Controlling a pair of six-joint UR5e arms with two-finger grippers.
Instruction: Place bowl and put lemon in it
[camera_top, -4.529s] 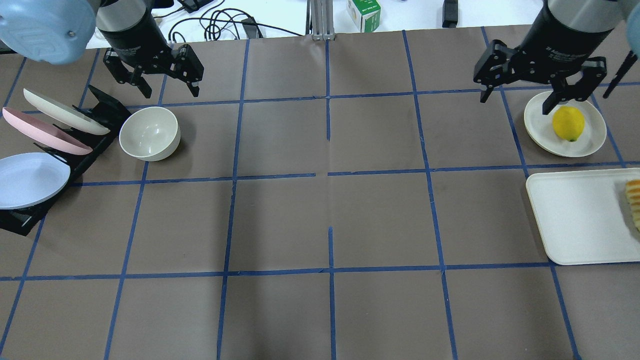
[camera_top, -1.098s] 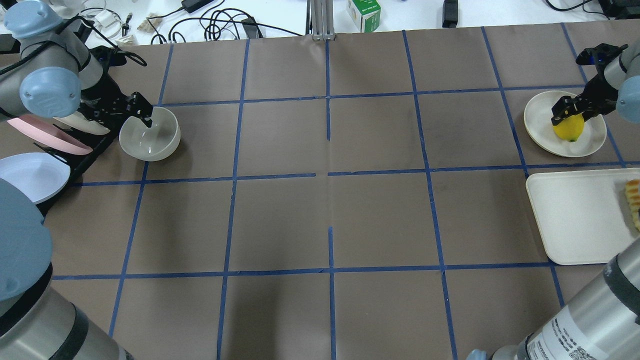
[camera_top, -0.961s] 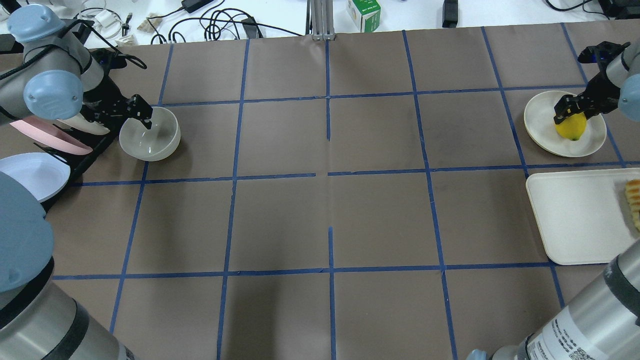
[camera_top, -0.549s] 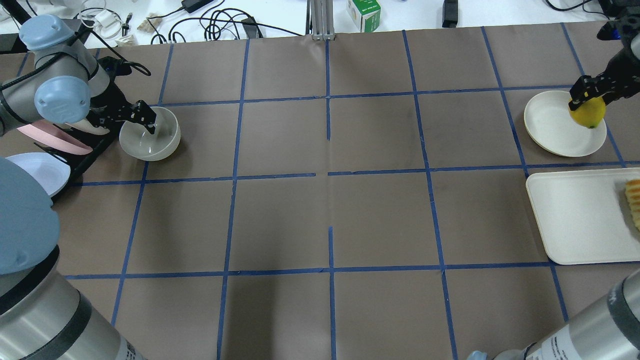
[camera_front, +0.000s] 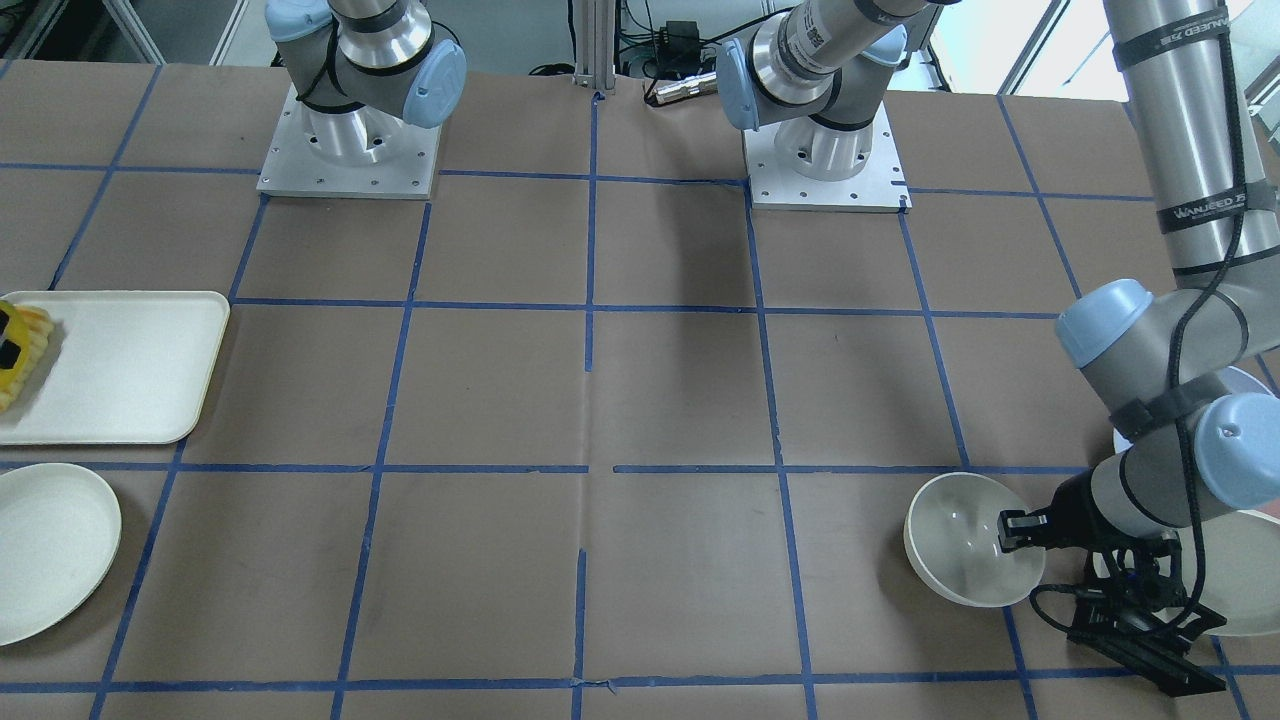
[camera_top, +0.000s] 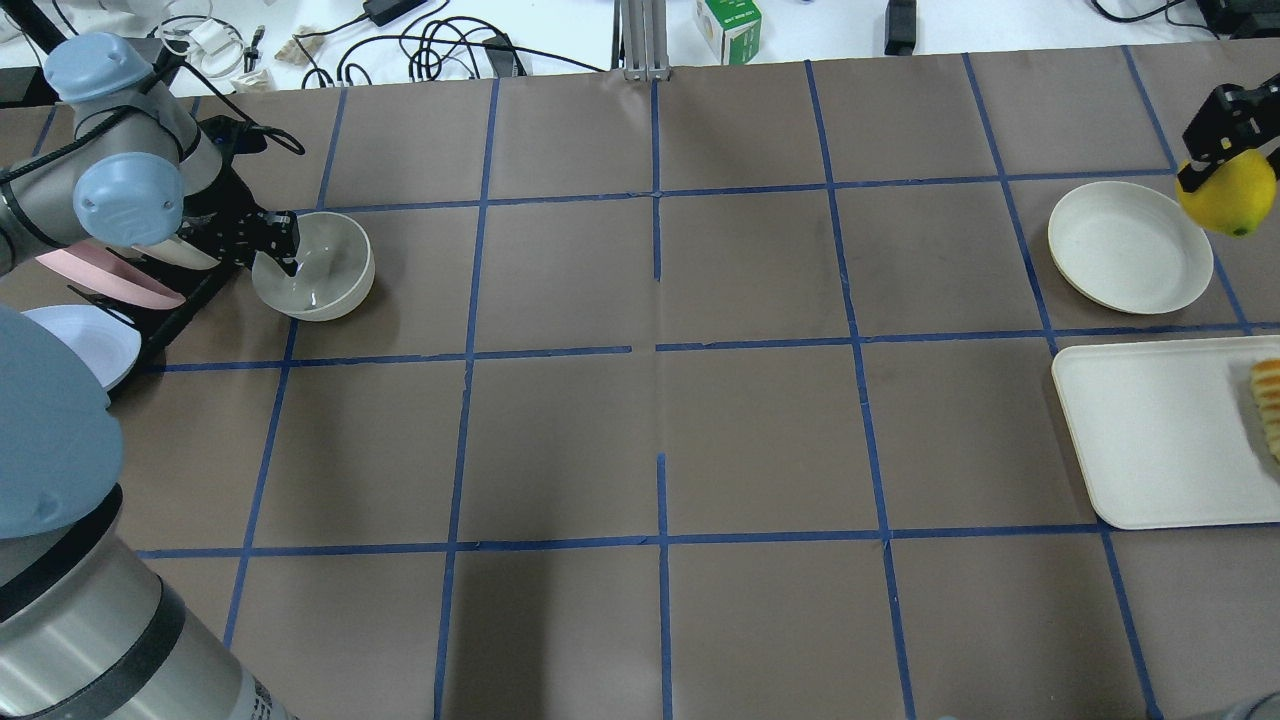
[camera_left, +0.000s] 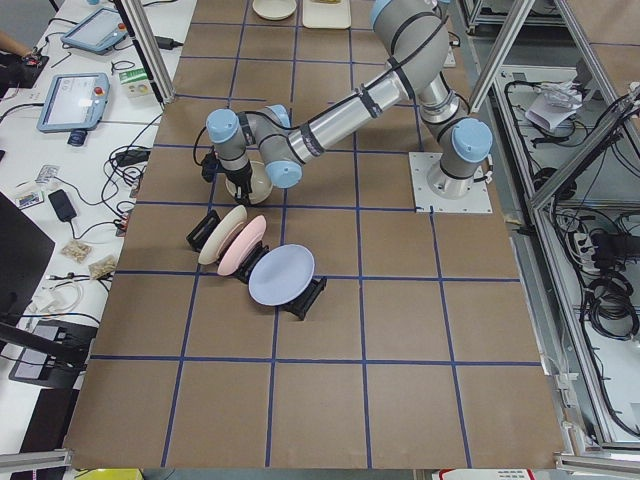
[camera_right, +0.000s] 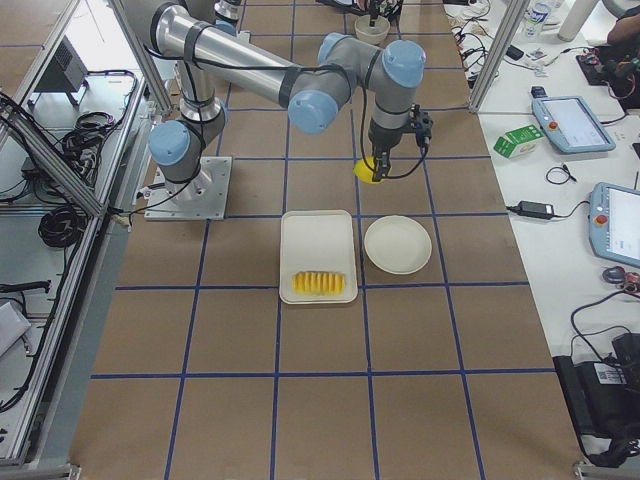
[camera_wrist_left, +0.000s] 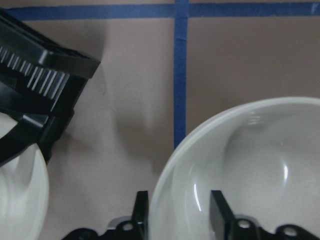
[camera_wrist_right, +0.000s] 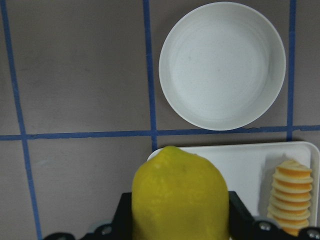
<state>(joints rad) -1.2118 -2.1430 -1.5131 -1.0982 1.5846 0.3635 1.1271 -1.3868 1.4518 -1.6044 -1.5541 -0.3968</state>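
Left jaws close on rim of deep glossy cream-white bowl (camera_top: 330, 272); right jaws hold bright yellow oval lemon (camera_top: 1235, 195) aloft. Next, likely: set bowl mid-counter (camera_top: 660, 400).

Your left gripper (camera_top: 284, 250) is black, and the bowl (camera_top: 322, 268) at it is a glossy cream-white. The right gripper (camera_top: 1214, 168) is black too, and its lemon (camera_top: 1232, 195) is bright yellow with a small dark tip. Near that gripper you have a plain cream plate (camera_wrist_right: 222, 65), a cream-white tray (camera_wrist_right: 230, 161) and pale orange-yellow slices (camera_wrist_right: 292, 192) with lighter edges. Beside the left gripper, a black rack (camera_left: 305, 298) shows cream (camera_left: 222, 236), pink (camera_left: 245, 245) and pale blue (camera_left: 281, 277) plates. Your worktop (camera_top: 560, 440) is brown, gridded with blue tape.
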